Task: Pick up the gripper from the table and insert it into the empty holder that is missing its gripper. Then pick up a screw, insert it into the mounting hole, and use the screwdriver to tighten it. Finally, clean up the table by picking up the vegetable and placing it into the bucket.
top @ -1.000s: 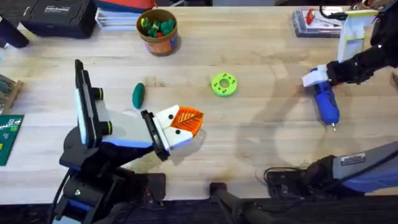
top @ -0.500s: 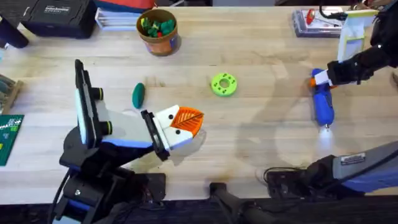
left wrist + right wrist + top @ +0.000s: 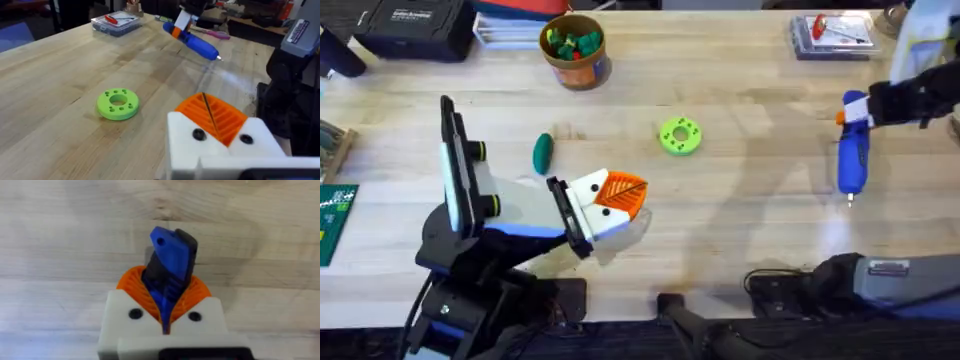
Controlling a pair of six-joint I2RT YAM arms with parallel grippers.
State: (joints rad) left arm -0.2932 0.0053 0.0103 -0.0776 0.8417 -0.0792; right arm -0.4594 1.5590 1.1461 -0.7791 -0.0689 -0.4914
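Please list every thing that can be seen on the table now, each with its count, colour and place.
screwdriver: 1, blue with a thin metal tip, right side, held above the table
vegetable: 1, dark green, left of centre, lying on the wood
disc: 1, lime green with small holes, centre
bucket: 1, tan-orange with a brown rim, far side left of centre, green and other coloured pieces inside
black case: 1, far left corner
clear box: 1, red items inside, far right
green board: 1, left edge
left gripper: 1, white with orange pads, shut, near side left of centre
right gripper: 1, shut on the screwdriver's upper end, right side
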